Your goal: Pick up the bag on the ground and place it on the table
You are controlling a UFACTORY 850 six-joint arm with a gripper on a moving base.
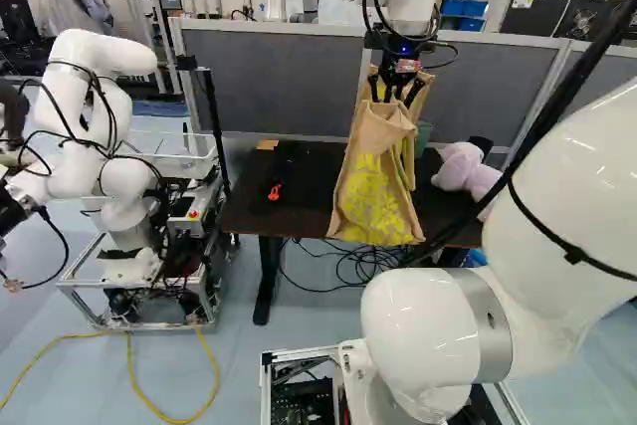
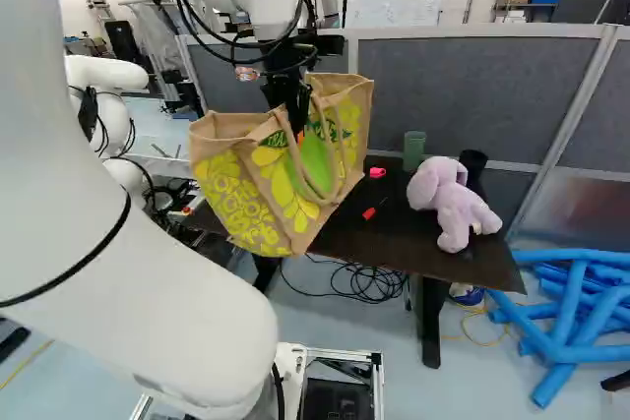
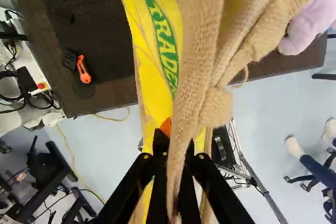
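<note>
Jaws drawn narrow, nearly closed — a tan strap of the bag (image 2: 261, 189) was pinched between the two fingers of the gripper (image 1: 396, 97), as shown in the wrist view. One orange pad (image 3: 166, 126) was seen beside the strap. The bag was held off the floor, hung from its upper part, with yellow and green printing displayed on its side. It was seen at the near side of the dark table (image 2: 433, 251), its lower edge reaching about the level of the tabletop; whether the table was touched could not be told.

On the table, right base view: a lilac plush toy (image 2: 458, 209) was noted at the right, with a green cup (image 2: 413, 150) and a black cylinder (image 2: 472, 166) behind it. A small pink item (image 2: 377, 172) and a small red item (image 2: 369, 213) were spotted between toy and bag. In the wrist view an orange tool (image 3: 83, 70) was found on the tabletop, beside the bag — near the table's edge.
</note>
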